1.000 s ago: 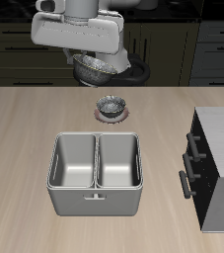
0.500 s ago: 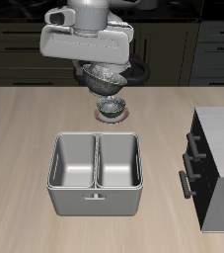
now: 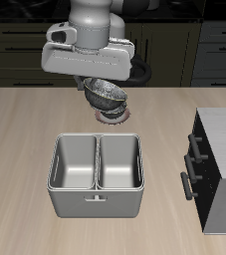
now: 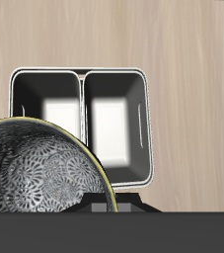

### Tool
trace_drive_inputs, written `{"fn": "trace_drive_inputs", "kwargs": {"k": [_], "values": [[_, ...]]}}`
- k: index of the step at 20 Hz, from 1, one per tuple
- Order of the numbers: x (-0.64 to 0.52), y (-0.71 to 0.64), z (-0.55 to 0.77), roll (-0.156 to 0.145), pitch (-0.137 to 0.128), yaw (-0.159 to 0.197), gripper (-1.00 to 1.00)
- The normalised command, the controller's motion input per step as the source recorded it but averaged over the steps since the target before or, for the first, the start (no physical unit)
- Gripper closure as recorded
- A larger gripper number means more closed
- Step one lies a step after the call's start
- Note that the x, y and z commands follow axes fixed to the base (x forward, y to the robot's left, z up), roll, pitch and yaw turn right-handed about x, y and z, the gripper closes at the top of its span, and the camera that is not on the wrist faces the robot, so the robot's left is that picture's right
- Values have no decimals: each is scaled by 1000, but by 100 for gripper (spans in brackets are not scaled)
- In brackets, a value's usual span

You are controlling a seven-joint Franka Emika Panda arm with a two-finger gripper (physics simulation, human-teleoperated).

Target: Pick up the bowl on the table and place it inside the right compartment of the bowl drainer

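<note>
Gripping the bowl (image 3: 108,95) in the gripper (image 3: 105,88), fingers pinching its rim, and holding it tilted in the air above the desk (image 3: 25,129). Hanging over the back part of the desk, behind the bowl drainer (image 3: 96,174) and clear of it. Partly hiding a second, like bowl on a pale saucer (image 3: 114,117) standing on the desk just under the held one. Showing, in the wrist view, the bowl (image 4: 39,178) close up with its mottled, patterned inside and a thin yellowish rim, filling much of the frame, and beyond it the bowl drainer (image 4: 81,72) with both deep wells bare and shining. Sitting nearer the desk's front edge, the drainer with its small handle facing that edge. Standing at the desk's side, apart from the drainer, a grey cabinet (image 3: 216,164) with a dark front and handles. Running behind the desk, dark cupboards (image 3: 15,45).
</note>
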Motion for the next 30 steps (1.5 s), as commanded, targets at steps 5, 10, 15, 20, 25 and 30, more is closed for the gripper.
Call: {"fn": "trace_drive_inputs", "kwargs": {"k": [5, 10, 15, 20, 25, 30], "values": [[27, -175, -119, -29, 15, -12, 100], [50, -314, -84, -58, 12, -12, 100], [37, -188, -129, -37, 15, 0, 100], [34, -125, -265, -20, 26, 19, 100], [10, -75, -247, -13, 24, 13, 100], [10, -195, -201, -34, 22, -8, 100]]}}
